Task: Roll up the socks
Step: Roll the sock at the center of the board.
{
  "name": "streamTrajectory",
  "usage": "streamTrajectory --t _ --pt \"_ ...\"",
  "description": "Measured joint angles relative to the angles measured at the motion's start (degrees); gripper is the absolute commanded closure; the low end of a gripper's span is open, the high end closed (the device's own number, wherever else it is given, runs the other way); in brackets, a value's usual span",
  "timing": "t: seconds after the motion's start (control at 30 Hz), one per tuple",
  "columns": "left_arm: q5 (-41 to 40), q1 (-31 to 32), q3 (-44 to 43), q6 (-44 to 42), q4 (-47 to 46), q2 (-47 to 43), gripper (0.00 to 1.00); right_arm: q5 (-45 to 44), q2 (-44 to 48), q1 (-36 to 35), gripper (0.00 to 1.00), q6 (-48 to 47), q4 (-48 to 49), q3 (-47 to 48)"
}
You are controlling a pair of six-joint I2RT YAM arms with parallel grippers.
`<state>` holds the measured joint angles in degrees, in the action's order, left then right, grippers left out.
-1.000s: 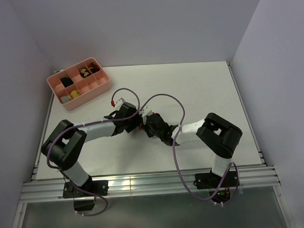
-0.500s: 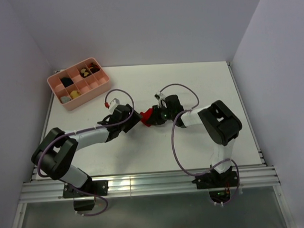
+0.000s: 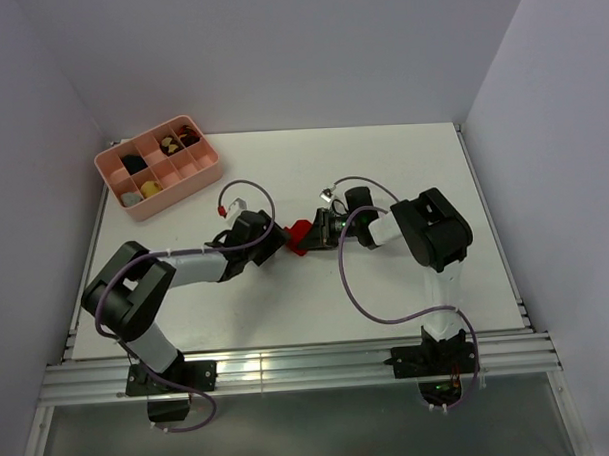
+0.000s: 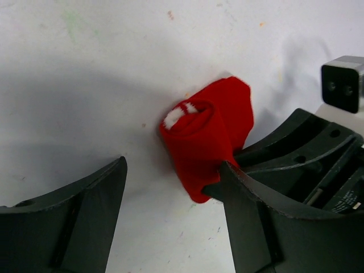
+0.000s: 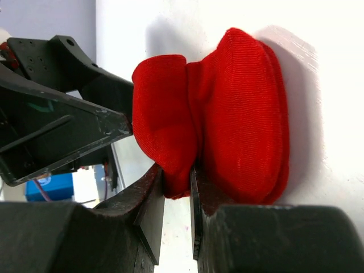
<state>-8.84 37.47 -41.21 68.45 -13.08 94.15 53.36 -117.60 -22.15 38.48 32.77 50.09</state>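
The socks (image 3: 299,234) lie as a small red bundle near the middle of the white surface (image 3: 412,164), between the two arms, whose wrists meet there from either side; the left jaws stand spread wide, one finger (image 4: 85,219) well clear of the fabric on bare surface and the other (image 4: 259,219) right against the lower edge of the bundle, though the wrist view does not settle whether it touches; seen from there, the socks (image 4: 207,136) are partly rolled, with a white mark (image 4: 179,114) showing at the curled end; the right jaws are pressed nearly together, pinching a fold of the red fabric at the bundle's edge, and in the right wrist view the socks (image 5: 233,114) bulge in two rounded lobes beyond the pinch, resting against the surface; a pink divided tray (image 3: 178,197) sits at the far left corner of the surface, well apart from the socks, with small dark and yellow items in some of its compartments
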Motion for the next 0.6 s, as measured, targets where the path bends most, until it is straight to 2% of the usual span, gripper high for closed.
streamTrajectory --t 0.3,0.4,0.53,0.6 --pt "0.1 0.0 -2.2 0.2 -3.5 3.7 0.31 1.4 -0.8 0.5 1.0 1.9 -0.6 0.6" --pt "0.2 0.0 -2.4 0.3 -4.1 4.5 0.38 1.5 -0.8 0.7 0.99 2.0 -0.7 0.6" --pt "0.7 0.0 -3.0 1.2 -5.0 6.0 0.54 1.3 -0.8 0.7 0.99 1.9 -0.7 0.6" --pt "1.0 0.0 -3.3 1.5 -5.4 6.8 0.62 1.1 -0.8 0.7 0.95 1.9 -0.5 0.4"
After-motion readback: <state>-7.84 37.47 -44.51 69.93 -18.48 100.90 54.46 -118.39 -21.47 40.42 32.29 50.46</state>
